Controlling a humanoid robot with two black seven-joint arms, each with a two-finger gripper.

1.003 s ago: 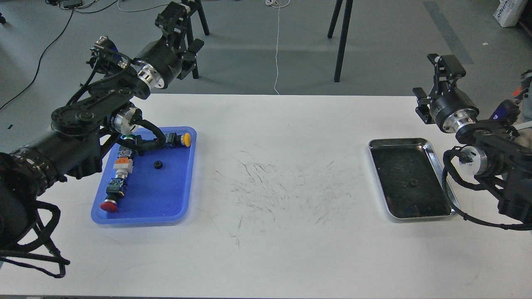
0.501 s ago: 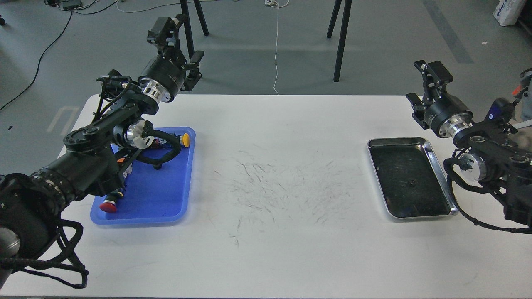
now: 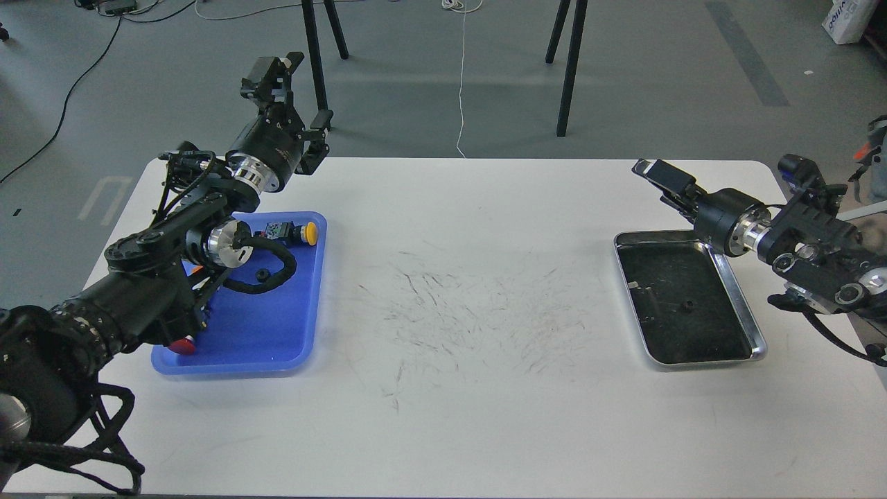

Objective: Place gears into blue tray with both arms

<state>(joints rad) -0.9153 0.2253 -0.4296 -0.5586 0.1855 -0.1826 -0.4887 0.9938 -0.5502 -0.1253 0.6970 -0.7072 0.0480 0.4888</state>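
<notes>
One gear (image 3: 687,305) is lying flat near the middle of the steel tray (image 3: 757,341) at 3 o'clock on the table (image 3: 471,416), another gear (image 3: 262,275) is sitting in the blue tray (image 3: 277,346) at 9 o'clock; being small, light and rigid, each is probably best pinched across its toothed rim. The left gripper (image 3: 294,97) is hovering at 11 o'clock with its jaws spread and holding nothing; the right gripper (image 3: 655,173) is pointing left over the steel tray's far rim, and whether its jaws are parted cannot be told. The low tray rims are leaving little clearance, while the table's middle is offering open room.
</notes>
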